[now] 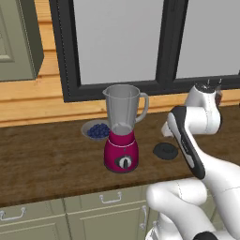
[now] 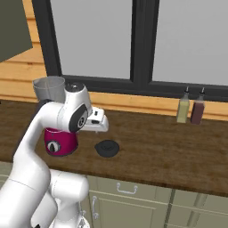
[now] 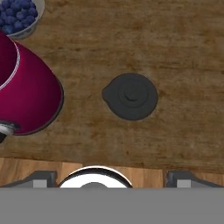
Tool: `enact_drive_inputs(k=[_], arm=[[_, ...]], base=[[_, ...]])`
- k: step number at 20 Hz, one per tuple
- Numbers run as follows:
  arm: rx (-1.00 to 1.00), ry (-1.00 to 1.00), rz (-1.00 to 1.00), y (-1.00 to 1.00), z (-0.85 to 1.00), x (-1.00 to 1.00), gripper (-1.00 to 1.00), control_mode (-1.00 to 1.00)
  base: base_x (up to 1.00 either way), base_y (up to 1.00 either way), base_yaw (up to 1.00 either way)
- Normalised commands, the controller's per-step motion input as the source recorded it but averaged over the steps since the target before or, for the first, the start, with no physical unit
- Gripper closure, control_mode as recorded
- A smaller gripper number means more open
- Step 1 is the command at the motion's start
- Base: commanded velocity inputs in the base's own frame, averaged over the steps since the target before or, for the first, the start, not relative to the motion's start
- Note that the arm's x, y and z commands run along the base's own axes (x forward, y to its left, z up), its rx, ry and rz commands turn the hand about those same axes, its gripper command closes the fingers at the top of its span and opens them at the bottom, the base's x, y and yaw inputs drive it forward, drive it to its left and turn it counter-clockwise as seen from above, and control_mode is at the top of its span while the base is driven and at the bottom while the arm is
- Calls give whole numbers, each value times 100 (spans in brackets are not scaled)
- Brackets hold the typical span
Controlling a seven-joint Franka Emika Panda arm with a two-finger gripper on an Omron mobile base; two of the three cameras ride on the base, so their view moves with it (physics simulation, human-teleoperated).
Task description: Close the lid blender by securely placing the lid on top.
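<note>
Hand view, looking straight down: one lid [image 3: 130, 96], a flat black disc with a raised centre, lying flat on bare wood, apart from the magenta base of the one blender [image 3: 30, 94] at the left. Gripper [image 3: 109, 178] above the lid, not touching it; two dark finger tips [image 3: 41, 178] far apart at the bottom edge, nothing between them, so spread wide and holding nothing. One grey bowl of blueberries [image 3: 19, 15] in the top left corner, behind the blender.

Left base view: blender [image 1: 122, 129] upright near the middle of the counter [image 1: 47, 159], clear jar mouth uncovered, side handle pointing right, one round black-and-white knob on the front of the base. Lid [image 1: 165, 151] just to the right of the base, nearer the counter's front edge than its back. Bowl [image 1: 96, 130] just behind the blender, towards the back edge. White arm bent over the right part of the counter.

Right base view: lid [image 2: 107, 148] on the wood beside the blender [image 2: 54, 116], which is partly hidden by the arm. Two small bottles [image 2: 190, 107] side by side at the back edge, well apart from the lid, one pale, one dark red.

Dark brown wooden counter, pale green drawers with metal handles below, light timber wall behind, large black-framed window above.
</note>
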Motion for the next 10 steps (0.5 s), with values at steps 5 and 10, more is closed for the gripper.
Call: enact_drive_inputs(k=[5,10], arm=[[0,0,0,-15,-35,24,-100,-100],[0,0,0,-11,-37,27,-100,-100]], base=[[0,0,0],[0,0,0]])
